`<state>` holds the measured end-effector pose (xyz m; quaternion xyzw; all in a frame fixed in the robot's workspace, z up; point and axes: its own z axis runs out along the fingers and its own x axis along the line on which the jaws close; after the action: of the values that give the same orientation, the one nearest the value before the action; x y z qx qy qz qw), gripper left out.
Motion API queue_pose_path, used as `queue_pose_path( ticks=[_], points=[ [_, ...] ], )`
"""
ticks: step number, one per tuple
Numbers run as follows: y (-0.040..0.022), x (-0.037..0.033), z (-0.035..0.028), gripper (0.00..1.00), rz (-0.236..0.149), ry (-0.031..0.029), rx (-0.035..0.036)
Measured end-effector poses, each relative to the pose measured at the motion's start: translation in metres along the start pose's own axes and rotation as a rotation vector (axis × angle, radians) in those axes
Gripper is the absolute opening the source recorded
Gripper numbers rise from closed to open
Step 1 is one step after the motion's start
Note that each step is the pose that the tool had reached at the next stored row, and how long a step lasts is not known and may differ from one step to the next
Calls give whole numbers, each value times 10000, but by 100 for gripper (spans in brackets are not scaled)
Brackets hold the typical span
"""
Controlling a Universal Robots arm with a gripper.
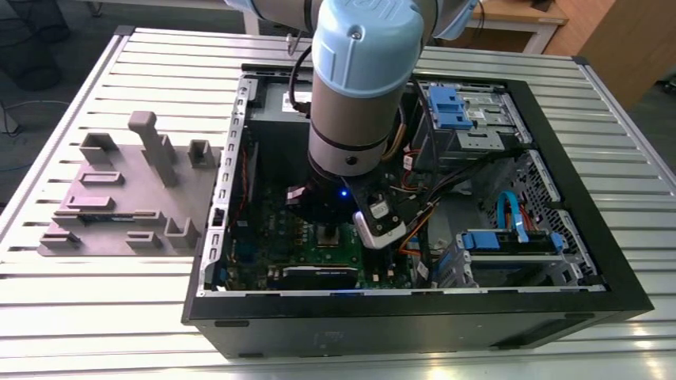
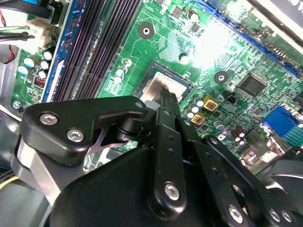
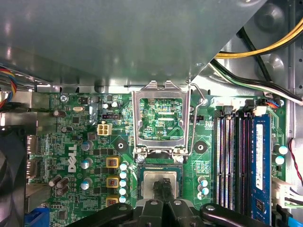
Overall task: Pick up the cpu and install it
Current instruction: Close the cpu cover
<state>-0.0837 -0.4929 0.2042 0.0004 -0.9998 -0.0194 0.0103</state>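
The cpu (image 3: 149,181), a small square chip with a shiny silver top and a thin pale rim, lies flat in its seat on the green motherboard (image 3: 75,156), just beside the raised metal socket frame (image 3: 161,94). The hand (image 3: 162,184), fingertips closed together, stands over the chip's centre

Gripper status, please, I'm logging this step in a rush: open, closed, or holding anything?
Gripper: closed, gripping nothing; its tips sit together right over the cpu.
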Motion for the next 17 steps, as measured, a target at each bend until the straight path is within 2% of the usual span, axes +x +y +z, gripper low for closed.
queue_pose_path(
  ticks=[5, 17],
  points=[
    [1, 0, -20, 10, 0, 1, 1],
    [13, 5, -249, 10, -1, 1, 1]
  ],
)
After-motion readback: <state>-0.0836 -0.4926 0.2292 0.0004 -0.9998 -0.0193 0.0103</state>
